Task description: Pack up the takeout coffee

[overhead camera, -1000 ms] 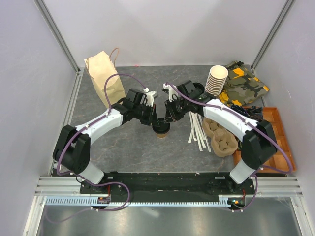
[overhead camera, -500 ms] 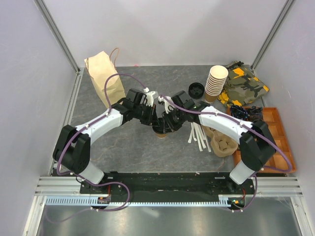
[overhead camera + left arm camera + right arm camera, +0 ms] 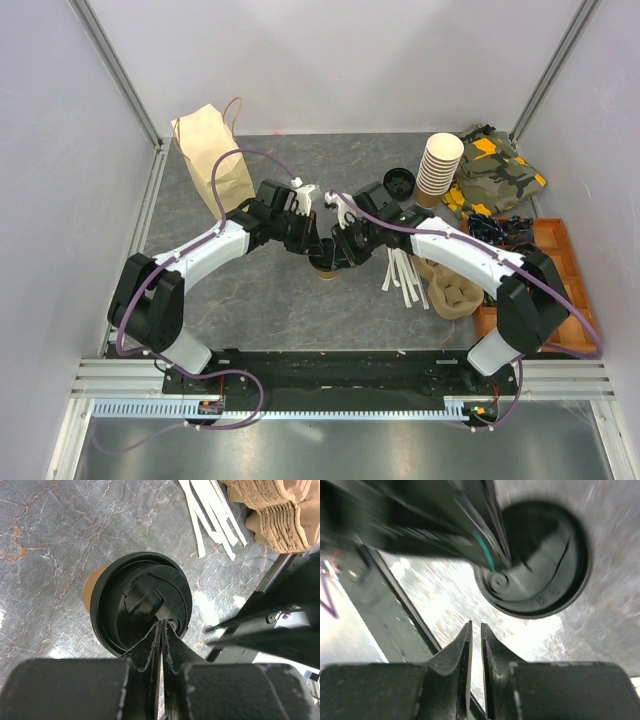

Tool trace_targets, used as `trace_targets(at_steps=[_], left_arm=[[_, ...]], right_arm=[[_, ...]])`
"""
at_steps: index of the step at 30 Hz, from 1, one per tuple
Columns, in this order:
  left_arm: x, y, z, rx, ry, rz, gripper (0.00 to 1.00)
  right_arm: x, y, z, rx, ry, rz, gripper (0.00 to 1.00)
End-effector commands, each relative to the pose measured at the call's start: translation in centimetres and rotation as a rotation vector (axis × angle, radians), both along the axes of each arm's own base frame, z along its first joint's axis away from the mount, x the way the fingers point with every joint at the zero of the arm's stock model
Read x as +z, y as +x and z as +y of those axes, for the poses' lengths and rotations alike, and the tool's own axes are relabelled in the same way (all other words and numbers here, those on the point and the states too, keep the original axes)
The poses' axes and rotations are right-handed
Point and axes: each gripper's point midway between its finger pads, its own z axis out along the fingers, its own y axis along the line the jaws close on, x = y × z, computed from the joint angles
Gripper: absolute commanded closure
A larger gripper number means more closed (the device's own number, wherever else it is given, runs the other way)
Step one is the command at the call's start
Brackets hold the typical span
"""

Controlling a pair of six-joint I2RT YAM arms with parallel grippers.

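1. Takeout coffee (image 3: 326, 268): a kraft paper cup with a black lid on. It stands upright on the grey marbled desk (image 3: 260, 300), about mid-desk, between the two arms' tips.
2. Left claw (image 3: 162, 626): fingers pressed together, nothing between them. The tips sit over the lid's near rim in the left wrist view; I cannot tell whether they touch it.
3. Right claw (image 3: 475, 630): fingers drawn together with only a thin slit, holding nothing. In the right wrist view the tips lie just beside the lid's edge, over bare desk. That view is blurred.
4. Both claws meet at the cup from opposite sides, seen from above.
5. Right of the cup: loose white strips (image 3: 400, 270), then the pulp cup carriers (image 3: 450, 288).
6. Far right: stack of lidless paper cups (image 3: 440, 163), with a loose black lid (image 3: 398, 184) just beside it.
7. Far left: brown paper bag (image 3: 212, 155), standing, well apart from the cup.
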Motion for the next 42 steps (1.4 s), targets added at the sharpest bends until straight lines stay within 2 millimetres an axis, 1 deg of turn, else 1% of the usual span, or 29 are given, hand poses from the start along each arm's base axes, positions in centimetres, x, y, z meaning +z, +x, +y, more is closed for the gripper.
trace_targets(at_steps=[1, 4, 6, 8, 12, 14, 15, 16, 17, 19, 21, 22, 24, 26, 28, 30, 31, 32, 34, 35, 38, 39, 42], left_arm=[[-3.0, -0.5, 1.8, 0.038, 0.108, 0.062, 0.92], [-3.0, -0.6, 1.7, 0.036, 0.106, 0.067, 0.92], [-3.0, -0.5, 1.7, 0.034, 0.106, 0.068, 0.92], [-3.1, -0.5, 1.7, 0.036, 0.107, 0.068, 0.92], [-3.3, -0.5, 1.6, 0.032, 0.106, 0.077, 0.92], [-3.4, -0.5, 1.6, 0.032, 0.107, 0.079, 0.92], [-3.4, -0.5, 1.6, 0.032, 0.107, 0.079, 0.92], [-3.5, -0.5, 1.6, 0.031, 0.111, 0.083, 0.92], [-3.5, -0.5, 1.6, 0.032, 0.109, 0.080, 0.92], [-3.4, -0.5, 1.6, 0.029, 0.108, 0.082, 0.92], [-3.5, -0.6, 1.7, 0.028, 0.111, 0.086, 0.92], [-3.7, -0.6, 1.7, 0.030, 0.115, 0.087, 0.92], [-3.6, -0.6, 1.6, 0.026, 0.111, 0.090, 0.92], [-3.0, -0.5, 1.5, 0.026, 0.097, 0.077, 0.92], [-1.5, -0.1, 1.1, 0.020, 0.043, 0.051, 0.91], [0.9, 0.3, 0.9, 0.028, -0.012, 0.004, 0.90], [2.1, 0.3, 0.5, 0.014, -0.049, -0.022, 0.89], [3.9, 0.3, 0.4, 0.011, -0.078, -0.065, 0.88], [5.7, 0.0, 0.1, 0.000, -0.128, -0.092, 0.88], [6.9, -0.2, 0.1, 0.000, -0.148, -0.117, 0.87], [8.1, -0.4, 0.4, 0.014, -0.153, -0.141, 0.87], [8.4, -0.4, 0.6, 0.016, -0.149, -0.157, 0.87], [8.2, -0.6, 1.6, 0.037, -0.114, -0.203, 0.87]], right_arm=[[6.5, 3.0, 1.2, -0.055, 0.122, -0.134, 0.81], [6.6, 4.1, 0.8, -0.085, 0.085, -0.181, 0.80], [6.1, 4.6, 0.6, -0.091, 0.061, -0.195, 0.80], [5.2, 4.6, 0.5, -0.090, 0.042, -0.190, 0.80], [2.1, 4.7, 0.4, -0.090, -0.004, -0.176, 0.80], [0.0, 4.2, 0.2, -0.084, -0.035, -0.152, 0.80], [-0.6, 4.2, 0.2, -0.083, -0.041, -0.155, 0.80], [-1.8, 3.8, -0.2, -0.080, -0.066, -0.139, 0.80], [-2.6, 3.5, -0.4, -0.077, -0.081, -0.124, 0.81], [-3.0, 3.1, -0.9, -0.076, -0.096, -0.114, 0.81], [-2.2, 3.3, -1.0, -0.075, -0.091, -0.137, 0.81], [-1.3, 3.8, -0.7, -0.079, -0.079, -0.152, 0.81], [-0.3, 4.0, -0.5, -0.072, -0.060, -0.153, 0.81], [1.5, 4.3, 0.3, -0.066, -0.015, -0.164, 0.81], [2.6, 4.4, 0.8, -0.067, 0.024, -0.166, 0.81], [3.4, 4.3, 1.1, -0.076, 0.066, -0.139, 0.80], [3.6, 4.4, 1.2, -0.084, 0.082, -0.127, 0.80], [4.0, 5.0, 1.0, -0.104, 0.105, -0.121, 0.80], [4.4, 5.0, 1.1, -0.125, 0.158, -0.063, 0.80], [4.7, 5.7, 1.0, -0.140, 0.182, -0.061, 0.80], [5.3, 5.9, 1.4, -0.142, 0.228, -0.033, 0.80], [5.4, 5.6, 1.7, -0.131, 0.247, -0.013, 0.80], [5.6, 5.2, 2.6, -0.124, 0.299, 0.036, 0.79]])
